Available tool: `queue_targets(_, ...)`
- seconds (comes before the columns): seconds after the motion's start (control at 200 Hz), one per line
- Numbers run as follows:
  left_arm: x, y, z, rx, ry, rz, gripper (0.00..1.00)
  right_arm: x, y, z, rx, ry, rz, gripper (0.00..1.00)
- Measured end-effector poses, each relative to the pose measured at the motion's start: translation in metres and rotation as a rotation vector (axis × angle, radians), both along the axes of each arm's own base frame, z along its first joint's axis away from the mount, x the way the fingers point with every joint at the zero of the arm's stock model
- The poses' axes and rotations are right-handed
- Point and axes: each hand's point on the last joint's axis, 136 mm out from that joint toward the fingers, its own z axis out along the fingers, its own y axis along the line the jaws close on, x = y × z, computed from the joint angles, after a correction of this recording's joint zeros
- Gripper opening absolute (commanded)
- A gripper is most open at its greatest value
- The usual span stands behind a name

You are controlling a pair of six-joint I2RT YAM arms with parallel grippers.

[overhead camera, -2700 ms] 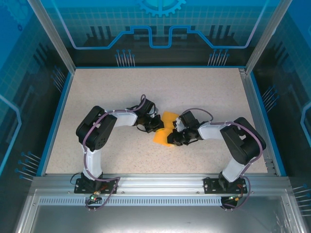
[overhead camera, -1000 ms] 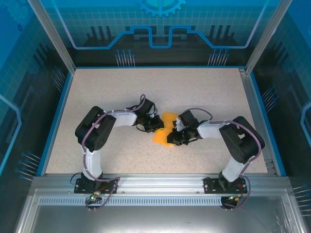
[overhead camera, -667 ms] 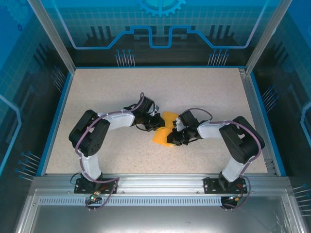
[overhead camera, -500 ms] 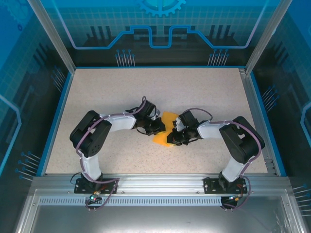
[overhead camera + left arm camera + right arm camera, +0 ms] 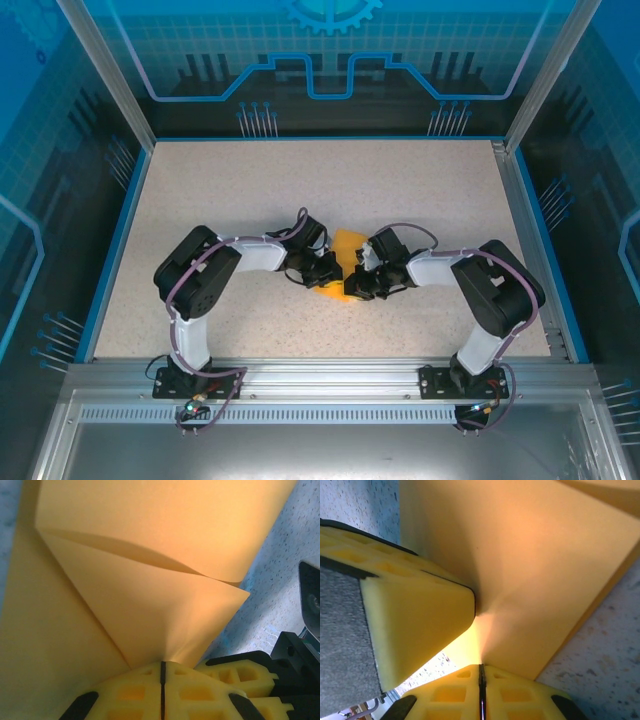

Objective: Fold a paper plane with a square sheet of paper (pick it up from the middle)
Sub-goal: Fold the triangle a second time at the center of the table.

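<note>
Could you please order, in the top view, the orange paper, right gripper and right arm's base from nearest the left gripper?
1. orange paper, pressed by the left gripper.
2. right gripper, just right.
3. right arm's base, near right edge.

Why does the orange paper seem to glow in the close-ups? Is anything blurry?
Right wrist view: light seems to pass through the orange paper, brightest near the pinch. Left wrist view: soft shadow beneath the curled flap. Top external view: even light, sharp.

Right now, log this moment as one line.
left gripper: shut, pressing on orange paper sheet | right gripper: shut on it | sheet: partly folded
</note>
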Motion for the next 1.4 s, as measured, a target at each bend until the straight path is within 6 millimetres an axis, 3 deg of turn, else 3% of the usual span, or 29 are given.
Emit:
queue_targets(1.135, 0.03, 0.021, 0.001, -0.048, 0.036, 0.048, 0.13, 0.007, 0.005, 0.0, 0.004, -0.04, 0.036, 0.09)
queue_targets(1.401, 0.058, 0.036, 0.002, -0.02, 0.003, 0.098, 0.14, 0.007, 0.005, 0.0, 0.001, -0.045, 0.047, 0.08)
